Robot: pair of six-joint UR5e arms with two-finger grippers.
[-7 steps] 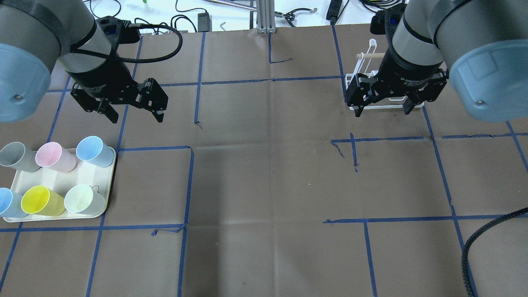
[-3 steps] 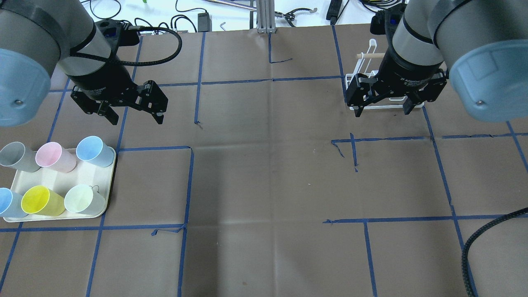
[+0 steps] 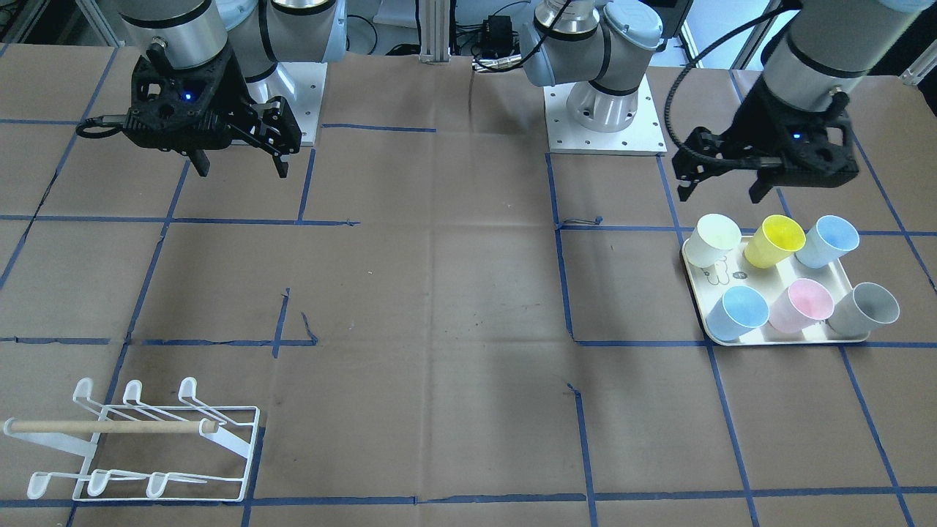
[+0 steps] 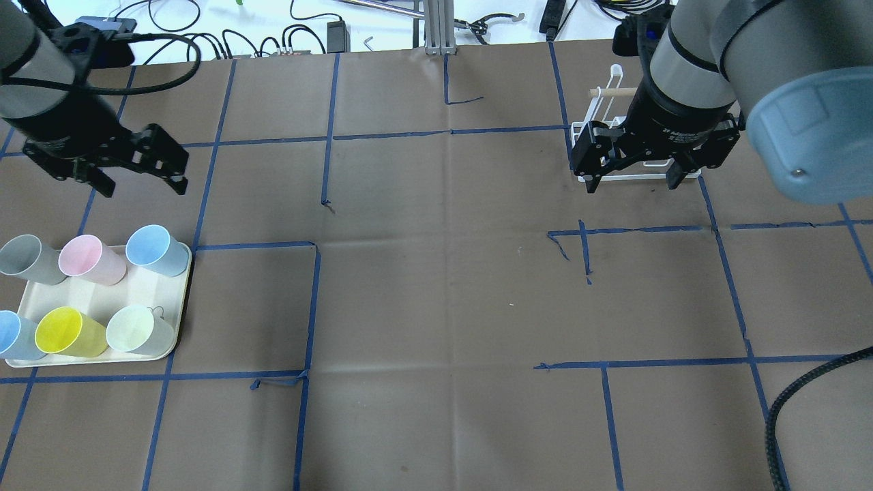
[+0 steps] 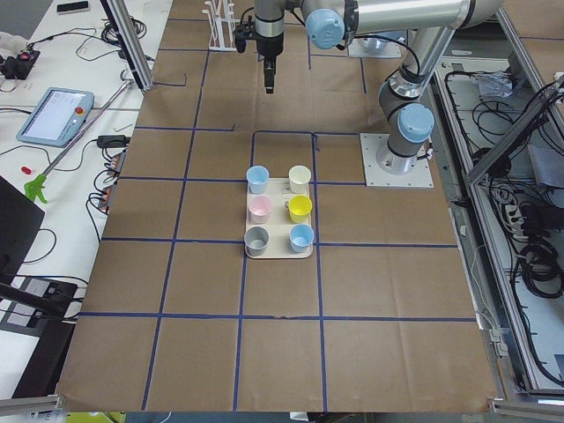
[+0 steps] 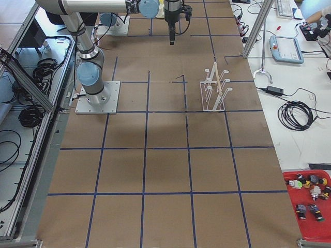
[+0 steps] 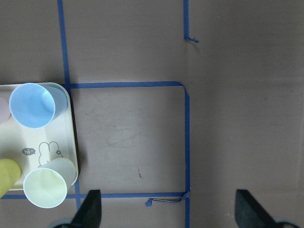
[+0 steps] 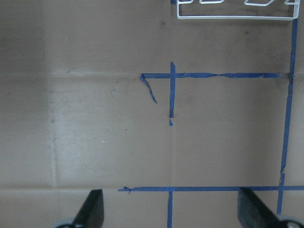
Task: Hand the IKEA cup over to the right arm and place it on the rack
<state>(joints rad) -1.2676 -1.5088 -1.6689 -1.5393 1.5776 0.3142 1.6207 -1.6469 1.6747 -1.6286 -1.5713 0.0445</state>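
Observation:
Several IKEA cups stand on a cream tray point(image 4: 102, 290) at the table's left: grey point(image 4: 24, 258), pink point(image 4: 85, 258), blue point(image 4: 151, 249), a second blue point(image 4: 10, 334), yellow point(image 4: 65, 332) and pale green point(image 4: 135, 329). My left gripper point(image 4: 143, 187) is open and empty, hanging above the table just beyond the tray. In the left wrist view the blue cup point(image 7: 32, 105) and the pale green cup point(image 7: 45, 188) lie at the left edge. My right gripper point(image 4: 632, 184) is open and empty, in front of the white wire rack point(image 4: 580, 129). The rack point(image 3: 146, 439) holds no cup.
The tray point(image 3: 721, 274) has a bunny drawing on it. Blue tape lines cross the brown table cover. Cables and a metal post point(image 4: 436, 27) lie beyond the far edge. A ribbed black hose point(image 4: 777, 409) loops in at the lower right.
My left arm has swung to the left, and its open gripper now hangs nearer the tray's far side. The right arm has not moved.

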